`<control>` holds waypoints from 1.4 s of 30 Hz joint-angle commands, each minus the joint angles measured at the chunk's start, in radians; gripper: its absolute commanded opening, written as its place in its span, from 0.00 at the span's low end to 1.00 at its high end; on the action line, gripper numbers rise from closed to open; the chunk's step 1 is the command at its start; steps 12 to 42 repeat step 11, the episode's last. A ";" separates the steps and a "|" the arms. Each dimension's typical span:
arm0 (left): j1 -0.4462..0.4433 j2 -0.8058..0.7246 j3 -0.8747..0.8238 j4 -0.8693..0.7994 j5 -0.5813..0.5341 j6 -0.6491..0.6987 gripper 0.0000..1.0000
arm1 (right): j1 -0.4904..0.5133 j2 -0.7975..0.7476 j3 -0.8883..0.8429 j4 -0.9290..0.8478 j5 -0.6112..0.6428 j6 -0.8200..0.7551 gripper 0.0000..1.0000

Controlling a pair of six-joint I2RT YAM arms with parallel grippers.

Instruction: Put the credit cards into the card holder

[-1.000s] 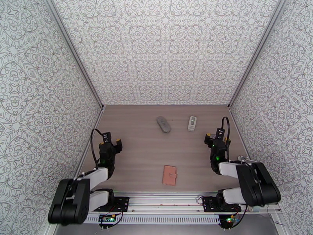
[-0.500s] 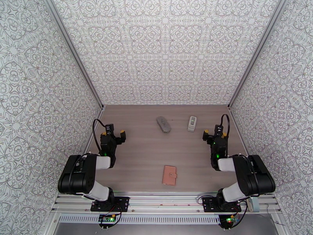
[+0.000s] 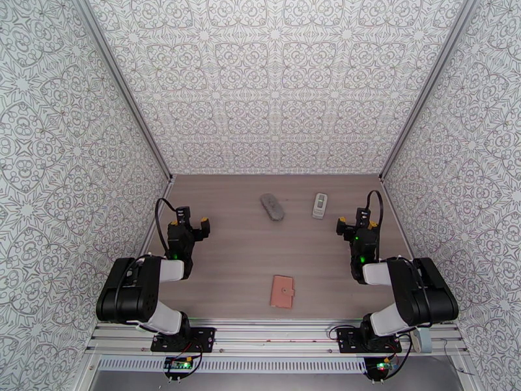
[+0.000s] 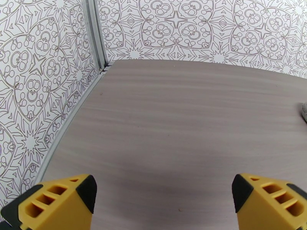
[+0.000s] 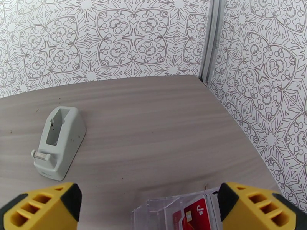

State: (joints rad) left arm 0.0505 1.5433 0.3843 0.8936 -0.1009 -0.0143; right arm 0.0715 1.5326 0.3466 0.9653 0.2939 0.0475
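Note:
A clear plastic card holder [image 5: 159, 212] lies just in front of my right gripper [image 5: 149, 198], at the lower edge of the right wrist view. A red credit card [image 5: 193, 216] sits inside it; other cards cannot be made out. The right gripper [image 3: 356, 224] stands open at the right side of the table, nothing between its yellow fingertips [image 5: 245, 204]. My left gripper [image 3: 190, 223] is open too, at the left side above bare wood [image 4: 165, 123], its fingertips [image 4: 69, 196] wide apart.
A white tape dispenser [image 5: 57, 146] [image 3: 318, 205] stands at the back right. A grey oblong object [image 3: 273, 206] lies at back centre, its edge showing in the left wrist view [image 4: 304, 112]. A pink snap wallet [image 3: 282, 291] lies near the front. Patterned walls [image 3: 273, 86] enclose three sides.
Over the last second the left arm folded up and its gripper moved farther back and opened wider. The right gripper shifted slightly back. Nothing has moved in the last half second.

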 commanded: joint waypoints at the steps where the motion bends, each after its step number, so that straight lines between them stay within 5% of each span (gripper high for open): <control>1: 0.000 -0.002 0.001 -0.008 0.007 0.019 0.99 | -0.004 -0.001 0.013 -0.016 -0.030 -0.003 0.99; 42: 0.000 -0.002 0.001 -0.007 0.007 0.018 0.99 | -0.005 -0.001 0.014 -0.022 -0.039 -0.003 0.99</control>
